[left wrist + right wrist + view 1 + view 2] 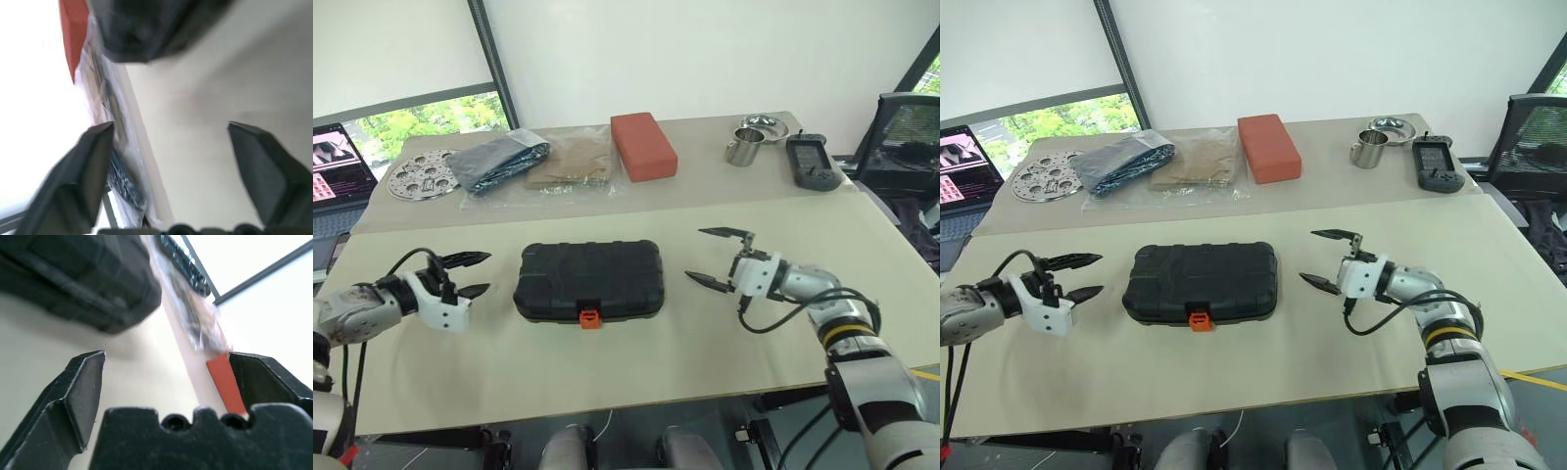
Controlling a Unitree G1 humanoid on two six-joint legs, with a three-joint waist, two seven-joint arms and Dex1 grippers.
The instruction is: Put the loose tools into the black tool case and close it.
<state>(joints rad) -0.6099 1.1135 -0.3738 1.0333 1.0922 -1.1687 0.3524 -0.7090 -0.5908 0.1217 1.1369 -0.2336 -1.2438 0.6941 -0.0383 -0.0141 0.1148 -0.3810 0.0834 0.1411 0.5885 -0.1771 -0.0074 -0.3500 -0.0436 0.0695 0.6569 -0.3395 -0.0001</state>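
Your black tool case (589,281) lies shut and flat near the middle of the near table (636,362), ribbed lid up, with its small orange latch (590,317) on the front edge facing you. Your left gripper (472,275) sits just off the case's left end, fingers spread apart and holding nothing. Your right gripper (717,258) hangs off the case's right end, a little farther out, its fingers also wide apart and empty. Neither one touches the case.

On the far table you have a red block (643,145), a clear plastic bag (543,166) with dark and tan contents beside it, a round metal plate with holes (423,175), a metal cup (744,147), a small metal bowl (763,126) and a black handheld device (812,162). A laptop (335,171) sits at the far left.
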